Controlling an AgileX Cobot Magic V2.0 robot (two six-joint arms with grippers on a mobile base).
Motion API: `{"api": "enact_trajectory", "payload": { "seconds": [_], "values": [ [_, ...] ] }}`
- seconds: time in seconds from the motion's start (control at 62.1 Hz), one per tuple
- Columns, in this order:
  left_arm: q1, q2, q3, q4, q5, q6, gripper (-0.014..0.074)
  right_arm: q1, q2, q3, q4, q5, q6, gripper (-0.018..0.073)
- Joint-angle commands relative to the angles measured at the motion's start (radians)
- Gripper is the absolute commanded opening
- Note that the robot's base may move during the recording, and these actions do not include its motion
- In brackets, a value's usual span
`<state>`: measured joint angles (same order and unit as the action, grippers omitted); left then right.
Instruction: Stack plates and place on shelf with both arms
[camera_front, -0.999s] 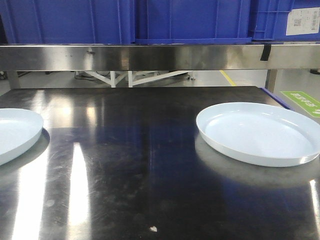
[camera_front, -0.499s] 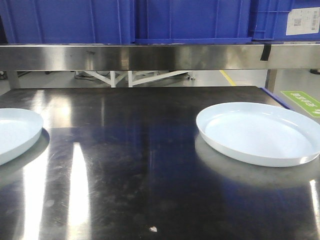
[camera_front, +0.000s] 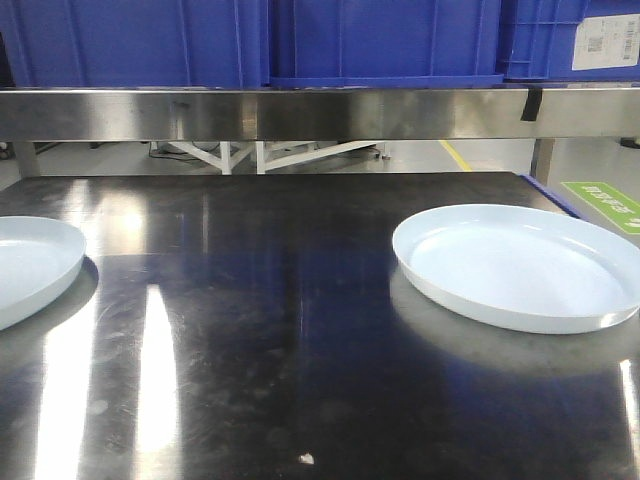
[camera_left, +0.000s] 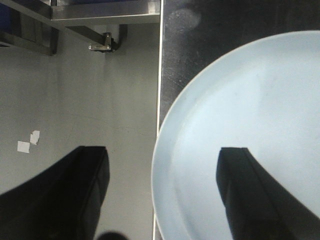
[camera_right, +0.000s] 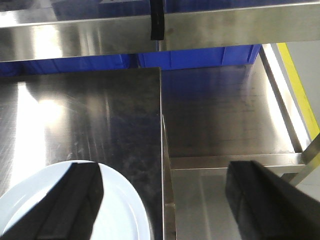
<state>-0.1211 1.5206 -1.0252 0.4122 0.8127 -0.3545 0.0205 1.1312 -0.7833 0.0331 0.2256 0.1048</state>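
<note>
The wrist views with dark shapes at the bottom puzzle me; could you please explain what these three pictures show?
This is a robot with two arms. The front view looks across a dark tabletop where two pale plates lie apart, the left plate and the right plate. Behind them runs a steel shelf carrying blue crates. The other two cameras sit on the wrists and look down. The dark shapes are each arm's jaws. Both the left jaws and the right jaws stand open, one jaw over a plate and the other outside its rim, holding nothing.
</note>
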Motion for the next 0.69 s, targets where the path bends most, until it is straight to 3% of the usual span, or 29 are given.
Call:
{"api": "enact_trajectory", "payload": {
  "seconds": [0.0, 0.306, 0.676],
  "values": [
    [0.017, -0.017, -0.03, 0.036, -0.04, -0.032, 0.0496, -0.003, -0.02, -0.038, -0.001, -0.065, -0.004, 0.0613],
    [0.118, -0.014, -0.032, -0.033, -0.055, -0.048, 0.0497, -0.003, -0.016, -0.038, -0.001, -0.065, -0.004, 0.0613],
    [0.127, 0.0, -0.032, -0.061, -0.074, -0.042, 0.0496, -0.003, -0.016, -0.038, -0.001, -0.06, -0.004, 0.0613]
  ]
}}
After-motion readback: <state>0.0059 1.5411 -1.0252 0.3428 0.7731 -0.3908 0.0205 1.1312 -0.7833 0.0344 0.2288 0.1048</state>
